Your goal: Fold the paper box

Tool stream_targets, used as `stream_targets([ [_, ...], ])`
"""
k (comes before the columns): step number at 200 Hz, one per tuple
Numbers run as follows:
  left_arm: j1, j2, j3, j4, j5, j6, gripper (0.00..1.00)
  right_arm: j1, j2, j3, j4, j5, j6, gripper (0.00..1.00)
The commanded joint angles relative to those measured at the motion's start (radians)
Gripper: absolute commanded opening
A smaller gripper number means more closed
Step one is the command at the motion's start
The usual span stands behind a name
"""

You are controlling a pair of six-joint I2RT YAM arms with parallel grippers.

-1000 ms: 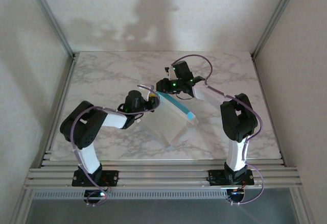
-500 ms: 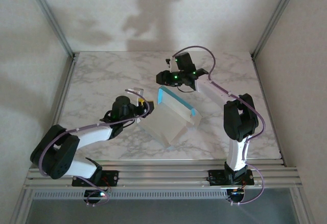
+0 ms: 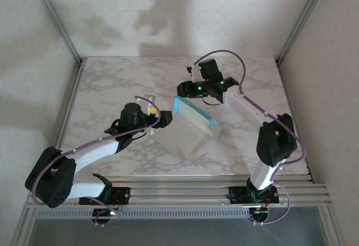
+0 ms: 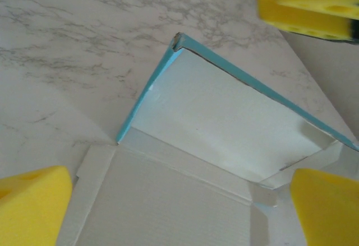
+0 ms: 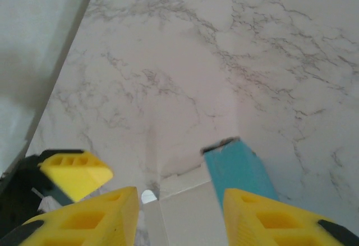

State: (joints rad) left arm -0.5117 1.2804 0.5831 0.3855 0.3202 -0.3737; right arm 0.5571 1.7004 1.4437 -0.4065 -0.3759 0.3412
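Left gripper, jaws spread wide, hovers at the near-left edge of the thin white-and-turquoise card paper box, which sits half-formed at the centre of the grey-veined marble table. Right gripper, jaws partly apart and clamping nothing, is poised over the box's raised far-left corner. Neither arm appears to have a hold; the next move likely calls for lifting a flat side flap along its crease.

One paper box, one table, left end effector plus right end effector.
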Motion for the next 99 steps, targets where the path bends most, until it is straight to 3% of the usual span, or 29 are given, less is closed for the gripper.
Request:
stream_targets([
  [1, 0.0, 0.009, 0.063, -0.102, 0.127, -0.041, 0.99, 0.047, -0.126, -0.092, -0.044, 0.089, -0.038, 0.46],
  [25, 0.002, 0.036, 0.074, -0.147, 0.192, -0.028, 0.99, 0.104, -0.253, -0.204, -0.043, 0.144, 0.0, 0.51],
  [59, 0.028, 0.052, 0.041, -0.079, 0.201, -0.072, 0.99, 0.185, -0.413, -0.363, -0.037, 0.197, 0.078, 0.55],
  [99, 0.036, 0.099, 0.049, -0.018, 0.233, -0.153, 0.99, 0.277, -0.514, -0.555, 0.009, 0.221, 0.185, 0.67],
])
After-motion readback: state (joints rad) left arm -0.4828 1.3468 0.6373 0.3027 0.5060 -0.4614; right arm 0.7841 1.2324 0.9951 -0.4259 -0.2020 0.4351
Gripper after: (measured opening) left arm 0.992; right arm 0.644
